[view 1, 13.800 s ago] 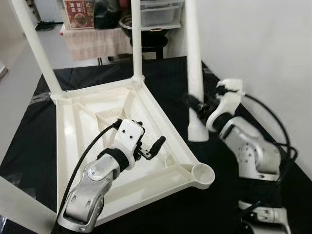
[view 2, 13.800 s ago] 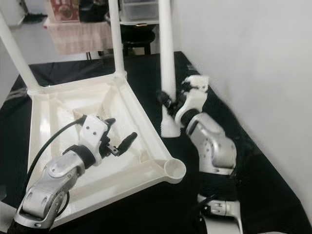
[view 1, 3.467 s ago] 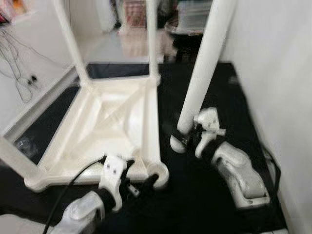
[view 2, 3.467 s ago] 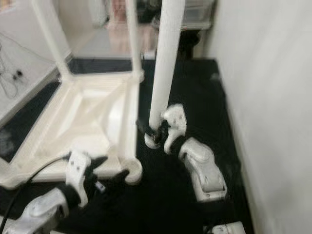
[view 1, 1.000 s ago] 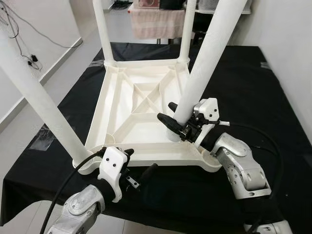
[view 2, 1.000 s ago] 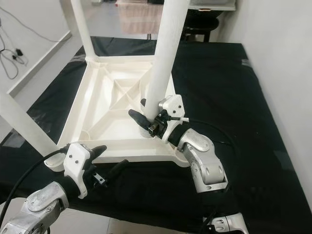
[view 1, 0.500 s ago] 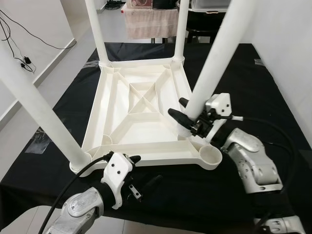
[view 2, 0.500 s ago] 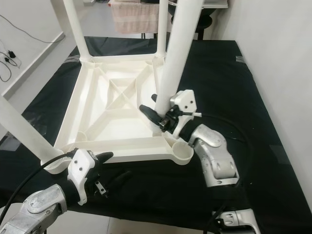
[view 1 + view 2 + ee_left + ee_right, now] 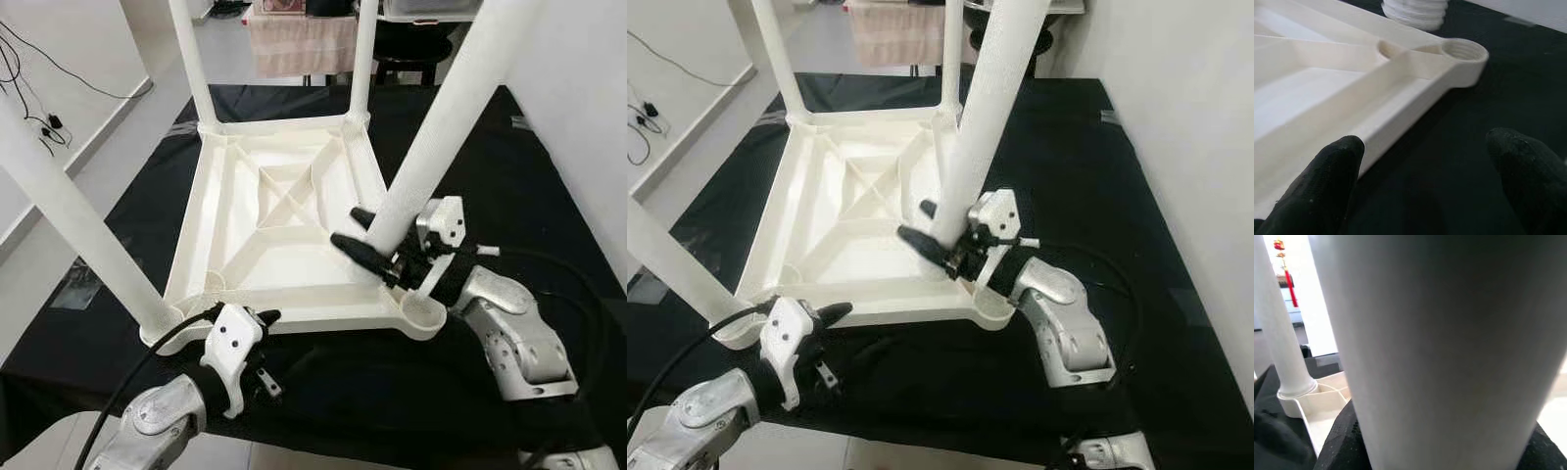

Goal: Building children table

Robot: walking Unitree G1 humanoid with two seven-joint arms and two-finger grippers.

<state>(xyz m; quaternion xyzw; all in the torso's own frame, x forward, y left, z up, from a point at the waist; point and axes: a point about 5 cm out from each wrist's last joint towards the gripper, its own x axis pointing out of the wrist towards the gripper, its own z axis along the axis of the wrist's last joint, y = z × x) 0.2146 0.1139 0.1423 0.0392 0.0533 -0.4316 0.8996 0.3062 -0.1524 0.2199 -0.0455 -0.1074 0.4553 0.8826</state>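
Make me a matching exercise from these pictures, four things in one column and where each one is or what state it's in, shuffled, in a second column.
Things
1. loose table leg
2. empty corner socket
3. left gripper
4. tabletop

States
A. lying upside down on the black cloth
B. open, beside the near edge of the tabletop
C. tilted, clamped near its lower end by the right gripper
D. bare, no leg in it

Pairs: 1-C, 2-D, 3-B, 4-A
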